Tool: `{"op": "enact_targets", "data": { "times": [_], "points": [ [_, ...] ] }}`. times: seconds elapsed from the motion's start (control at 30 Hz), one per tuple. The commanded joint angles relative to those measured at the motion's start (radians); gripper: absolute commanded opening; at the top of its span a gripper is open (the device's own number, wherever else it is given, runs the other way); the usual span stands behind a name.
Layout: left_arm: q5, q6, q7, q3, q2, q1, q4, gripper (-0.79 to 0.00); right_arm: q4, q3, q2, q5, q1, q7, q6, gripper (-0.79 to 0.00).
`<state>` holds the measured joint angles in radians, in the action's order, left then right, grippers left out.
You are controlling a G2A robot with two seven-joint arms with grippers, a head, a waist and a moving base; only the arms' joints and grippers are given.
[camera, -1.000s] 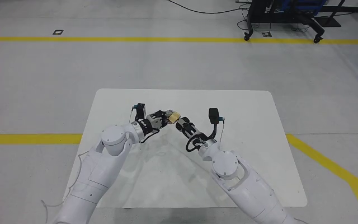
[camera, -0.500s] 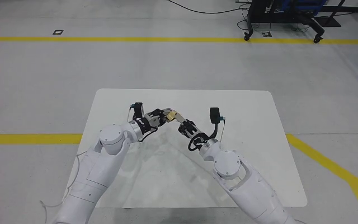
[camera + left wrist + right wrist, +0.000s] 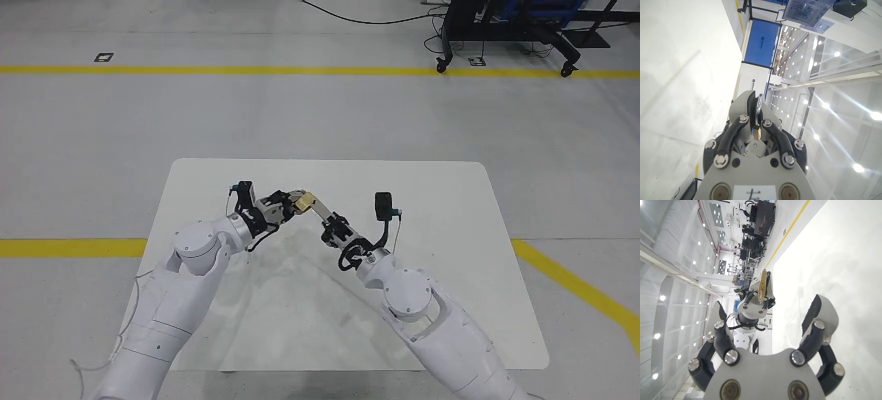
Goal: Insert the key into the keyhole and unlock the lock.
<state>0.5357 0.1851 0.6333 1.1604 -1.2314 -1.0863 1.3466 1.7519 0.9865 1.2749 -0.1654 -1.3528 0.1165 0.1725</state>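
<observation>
white table (image 3: 440, 300) | l end effector (image 3: 757, 103) clamps lock (image 3: 762, 283), key (image 3: 760, 293) in | r end effector (image 3: 769, 306) open

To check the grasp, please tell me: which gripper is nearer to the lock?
Left. The left gripper is shut on the lock. The right gripper is open and apart from it, facing it.

Top view: overhead, high, facing down on table (image 3: 450, 200). Wrist views: near, facing outward; all share lock (image 3: 303, 203).
</observation>
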Motion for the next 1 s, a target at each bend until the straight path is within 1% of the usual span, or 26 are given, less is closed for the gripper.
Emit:
{"op": "enact_targets", "data": {
  "times": [0.0,0.07,0.1,0.17,0.27,0.43,0.57,0.77,0.97],
  "points": [
    [0.006,-0.012,0.012,0.003,0.000,-0.001,0.003,-0.785,0.000,0.038,-0.003,-0.140,-0.016,0.080,-0.054,0.000],
    [0.018,-0.021,0.029,0.004,0.000,-0.002,0.006,-0.785,-0.009,0.067,-0.006,-0.199,-0.029,0.137,-0.095,0.000],
    [0.017,-0.025,0.036,0.003,0.000,-0.002,0.007,-0.785,-0.010,0.077,-0.007,-0.224,-0.034,0.164,-0.114,-0.126],
    [0.011,-0.034,0.046,-0.001,0.000,-0.002,0.008,-0.785,-0.019,0.093,-0.008,-0.267,-0.044,0.204,-0.139,-0.443],
    [0.000,-0.043,0.054,-0.007,-0.001,-0.001,0.008,-0.785,-0.031,0.108,-0.009,-0.285,-0.046,0.222,-0.138,-0.533],
    [-0.019,-0.068,0.096,-0.013,0.001,0.003,0.009,-0.785,-0.051,0.111,-0.005,-0.309,-0.032,0.209,-0.112,-0.548],
    [-0.024,-0.067,0.106,-0.013,0.001,0.005,0.006,-0.785,-0.059,0.106,-0.003,-0.316,-0.024,0.210,-0.088,-0.533],
    [-0.032,-0.069,0.104,-0.014,0.002,0.005,0.006,-0.785,-0.055,0.109,-0.003,-0.316,-0.040,0.215,-0.092,-0.542],
    [-0.047,-0.071,0.103,-0.018,0.002,0.005,0.009,-0.785,-0.048,0.119,-0.004,-0.325,-0.054,0.228,-0.093,-0.591]
  ]
}}
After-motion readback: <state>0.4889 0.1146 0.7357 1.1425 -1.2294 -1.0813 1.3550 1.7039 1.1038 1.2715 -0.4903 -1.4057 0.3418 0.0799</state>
